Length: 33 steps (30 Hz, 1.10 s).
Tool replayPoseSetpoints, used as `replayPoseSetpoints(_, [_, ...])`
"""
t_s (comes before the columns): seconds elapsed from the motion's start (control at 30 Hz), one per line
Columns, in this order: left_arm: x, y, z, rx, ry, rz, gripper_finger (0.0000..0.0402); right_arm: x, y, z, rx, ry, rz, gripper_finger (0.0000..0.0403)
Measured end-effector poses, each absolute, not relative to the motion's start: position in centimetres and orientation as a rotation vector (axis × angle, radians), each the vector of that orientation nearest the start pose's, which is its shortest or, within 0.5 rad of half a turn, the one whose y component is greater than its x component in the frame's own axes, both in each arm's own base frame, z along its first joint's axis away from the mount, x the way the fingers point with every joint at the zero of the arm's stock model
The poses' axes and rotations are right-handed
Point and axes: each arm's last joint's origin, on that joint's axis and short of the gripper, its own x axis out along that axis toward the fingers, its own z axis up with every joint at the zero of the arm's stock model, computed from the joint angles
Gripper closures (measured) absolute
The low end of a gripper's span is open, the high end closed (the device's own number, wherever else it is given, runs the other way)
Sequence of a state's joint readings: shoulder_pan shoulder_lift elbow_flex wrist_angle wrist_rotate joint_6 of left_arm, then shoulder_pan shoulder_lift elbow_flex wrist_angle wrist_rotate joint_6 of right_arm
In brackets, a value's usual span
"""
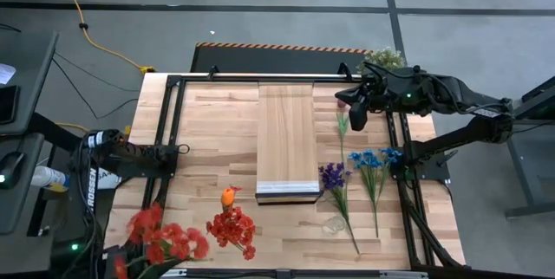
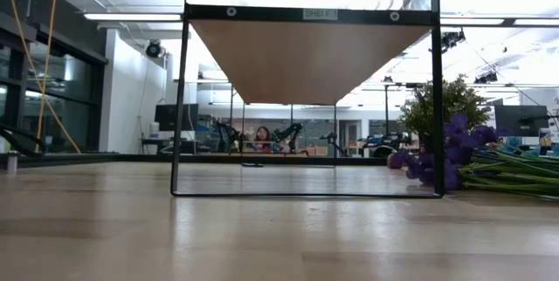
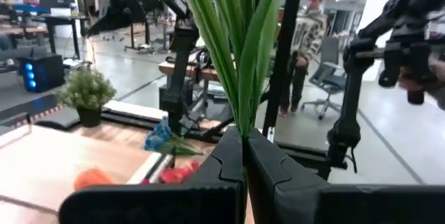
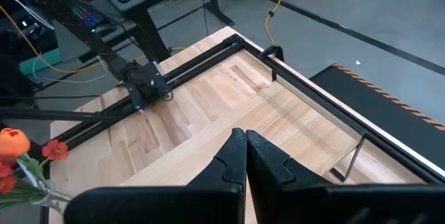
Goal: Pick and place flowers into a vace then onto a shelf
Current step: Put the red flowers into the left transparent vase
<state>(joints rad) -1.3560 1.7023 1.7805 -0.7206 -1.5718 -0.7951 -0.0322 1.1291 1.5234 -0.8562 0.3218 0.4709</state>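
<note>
My left gripper point(image 3: 245, 139) is over the table's near left corner, shut on a bunch of flowers with green stems point(image 3: 236, 50). In the high view the bunch's red heads point(image 1: 165, 237) hide the gripper. More flowers lie on the tabletop: an orange and red bunch point(image 1: 230, 220), purple point(image 1: 332, 175), blue point(image 1: 368, 159) and a dark pink one point(image 1: 342, 123). A small clear glass vase point(image 1: 334, 224) stands by the purple stems. The shelf point(image 1: 286, 136) stands raised mid-table. My right gripper point(image 1: 356, 113) hangs shut and empty above the far right. My left gripper pinches the bunch's green stems point(image 3: 243, 116) between its two fingers. The fingers lie level, pointing toward the table's right side and across the stems. The stems and long leaves rise upright above the fingers. What hangs below the fingers is hidden.
A bushy potted plant point(image 1: 384, 56) stands at the far right corner. A black frame point(image 2: 179, 98) carries the shelf, and black rails point(image 1: 169, 123) run along the tabletop. A person point(image 3: 306, 36) stands in the room beyond the table. Bare wood lies left of the shelf point(image 1: 217, 132).
</note>
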Motion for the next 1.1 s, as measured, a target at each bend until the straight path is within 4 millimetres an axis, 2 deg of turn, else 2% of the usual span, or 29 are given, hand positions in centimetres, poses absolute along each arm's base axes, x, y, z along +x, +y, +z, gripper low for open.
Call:
replayPoseSetpoints(0.3, [9.6,-34.4,39.3,-0.133,-0.010,0.187,0.0368,19.5,-1.6,44.9,0.388,0.367,-0.452,0.0402])
replayPoseSetpoints(0.53, [9.5,-34.5,37.7,-0.128,-0.010,0.187,0.0368,19.5,-1.6,44.9,0.386,0.368,-0.452,0.0402])
replayPoseSetpoints(1.1, [9.7,-34.3,36.5,-0.037,0.054,0.147,0.0368,19.5,-1.6,44.9,0.388,0.366,-0.456,0.0402])
